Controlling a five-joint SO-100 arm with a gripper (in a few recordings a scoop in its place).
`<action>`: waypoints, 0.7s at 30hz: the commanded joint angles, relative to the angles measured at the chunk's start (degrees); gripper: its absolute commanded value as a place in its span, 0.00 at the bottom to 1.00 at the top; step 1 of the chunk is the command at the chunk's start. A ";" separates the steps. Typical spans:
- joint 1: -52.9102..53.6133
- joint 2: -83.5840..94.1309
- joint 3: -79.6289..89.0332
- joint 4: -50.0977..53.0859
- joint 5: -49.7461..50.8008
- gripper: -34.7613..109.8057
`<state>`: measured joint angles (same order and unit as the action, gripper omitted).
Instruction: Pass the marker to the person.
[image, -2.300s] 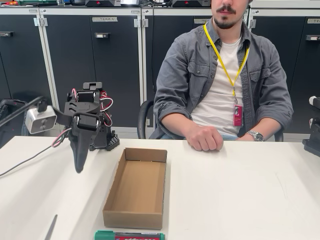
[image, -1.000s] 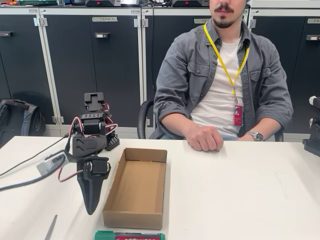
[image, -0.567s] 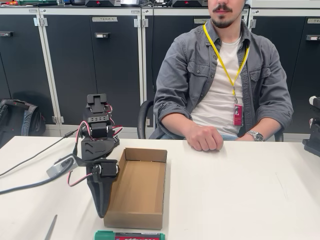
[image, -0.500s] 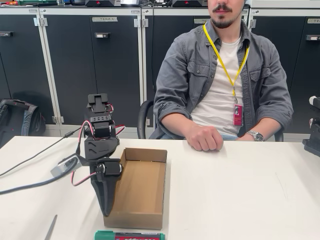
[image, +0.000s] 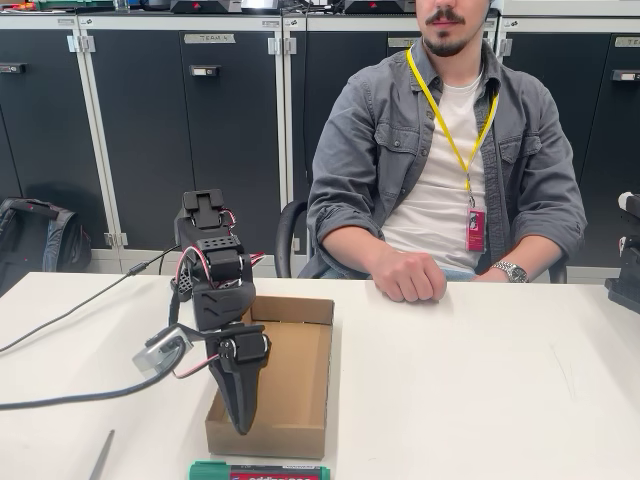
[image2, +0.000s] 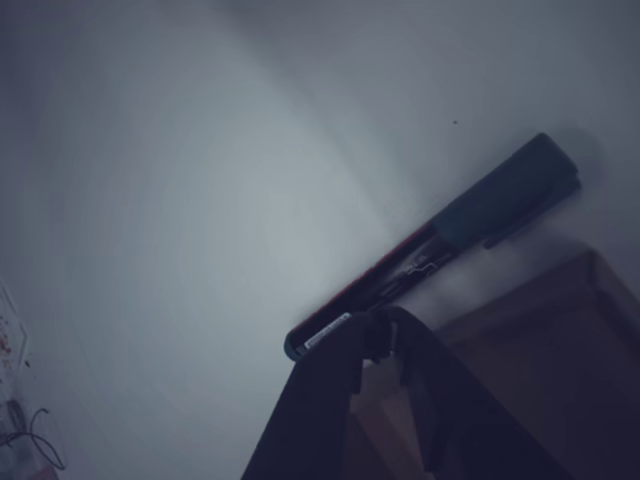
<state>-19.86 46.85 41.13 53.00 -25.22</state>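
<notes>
The marker (image: 258, 471) lies flat on the table (image: 480, 400), at 6 o'clock from the box (image: 272, 375). The gripper (image: 242, 422) hangs above it, jaws together. The marker looks light, hard and smooth; grab its middle.

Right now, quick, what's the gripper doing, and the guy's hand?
Gripper: shut, holding nothing, tip above the marker on the table.
Person's hand: closed fist resting on the table edge, empty as far as visible.
</notes>
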 joint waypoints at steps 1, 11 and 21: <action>-0.62 0.97 -1.93 0.35 0.18 0.21; -0.62 0.79 -2.55 3.34 0.53 0.23; 0.88 0.79 -2.02 7.65 3.25 0.27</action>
<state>-19.42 46.67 40.96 59.68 -22.41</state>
